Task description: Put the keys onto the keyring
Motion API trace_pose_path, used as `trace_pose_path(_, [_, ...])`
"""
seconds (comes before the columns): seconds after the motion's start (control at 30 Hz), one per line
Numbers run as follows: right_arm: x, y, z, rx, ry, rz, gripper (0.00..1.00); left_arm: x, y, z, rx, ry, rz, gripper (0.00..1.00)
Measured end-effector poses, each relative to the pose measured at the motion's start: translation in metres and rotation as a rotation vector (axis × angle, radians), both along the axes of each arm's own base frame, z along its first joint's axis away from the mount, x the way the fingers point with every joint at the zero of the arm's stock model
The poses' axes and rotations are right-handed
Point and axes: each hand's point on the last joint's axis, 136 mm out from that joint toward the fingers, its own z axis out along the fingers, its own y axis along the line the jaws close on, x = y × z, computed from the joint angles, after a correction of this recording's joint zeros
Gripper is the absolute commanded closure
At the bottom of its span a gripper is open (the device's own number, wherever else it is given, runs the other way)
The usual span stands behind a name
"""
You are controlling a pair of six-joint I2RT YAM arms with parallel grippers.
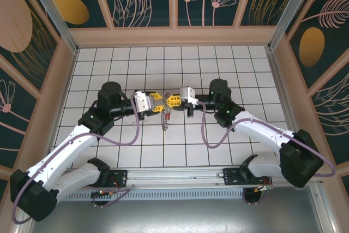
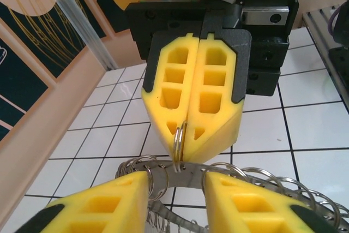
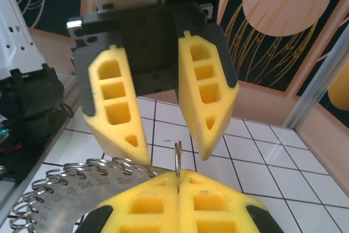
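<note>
While the right gripper point(image 3: 179, 183) clamps one small wire loop point(image 2: 179, 137) of the floppy silvery scalloped keyring point(image 1: 165, 117), which hangs between both grippers, the left gripper point(image 2: 175, 184) sits released astride it. Regrip close beside, hold the loop taut, avoid twisting.

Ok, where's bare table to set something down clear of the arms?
Crowded at centre, where left gripper and right gripper meet at the keyring. Bare: the tile rows beyond them up to the back wall, and the near-centre tiles between left arm and right arm, bordered by purple cables.
</note>
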Motion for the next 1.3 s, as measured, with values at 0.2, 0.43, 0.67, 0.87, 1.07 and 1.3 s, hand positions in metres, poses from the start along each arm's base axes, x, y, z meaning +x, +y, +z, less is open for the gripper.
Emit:
trace_pose_path(0.2, [-0.001,0.000,0.001,0.005,0.001,0.009,1.00,-0.003,-0.003,0.001,-0.016,0.012,-0.031,0.76])
trace_pose_path(0.43, [-0.002,0.000,-0.003,-0.010,-0.007,0.010,1.00,-0.006,-0.006,0.000,-0.021,0.024,-0.060,0.79])
trace_pose_path(0.67, [-0.003,0.000,-0.013,-0.046,-0.006,0.012,1.00,-0.005,-0.008,-0.004,-0.017,0.041,-0.066,0.86])
trace_pose_path(0.87, [-0.001,-0.001,-0.016,-0.057,0.000,0.002,1.00,0.000,-0.007,-0.004,-0.020,0.051,-0.042,0.46])
trace_pose_path(1.07, [0.026,-0.037,-0.005,-0.036,-0.028,-0.165,1.00,0.025,-0.001,0.008,-0.077,0.094,0.118,0.20])
trace_pose_path(1.3, [0.078,-0.108,0.015,0.020,-0.031,-0.522,1.00,0.093,0.016,-0.005,-0.124,0.307,0.496,0.05])
